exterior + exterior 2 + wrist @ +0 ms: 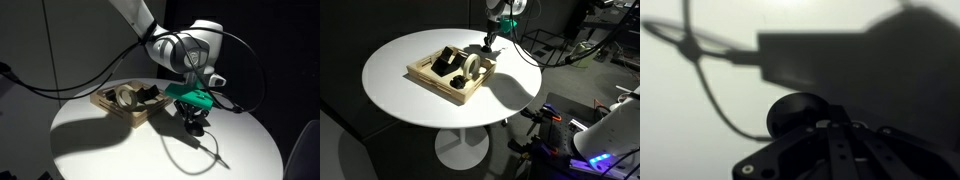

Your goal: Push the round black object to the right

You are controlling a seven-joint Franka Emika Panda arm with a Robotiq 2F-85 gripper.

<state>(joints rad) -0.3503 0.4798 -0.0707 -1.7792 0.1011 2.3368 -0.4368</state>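
Observation:
The round black object (793,112) is a small glossy dome on the white table, right in front of my fingertips in the wrist view. My gripper (196,124) points down at the table beside the wooden tray (112,104), with its fingers together and nothing between them. In both exterior views the black object shows just below the gripper's fingertips. In the wrist view the fingers (830,135) appear to touch the dome's near side.
The wooden tray (428,80) holds a pale ring-shaped roll (472,66) and angular black pieces (444,62). A black cable (207,146) trails over the round white table (110,145). Bare tabletop lies around the gripper; the table edge (520,60) is near it.

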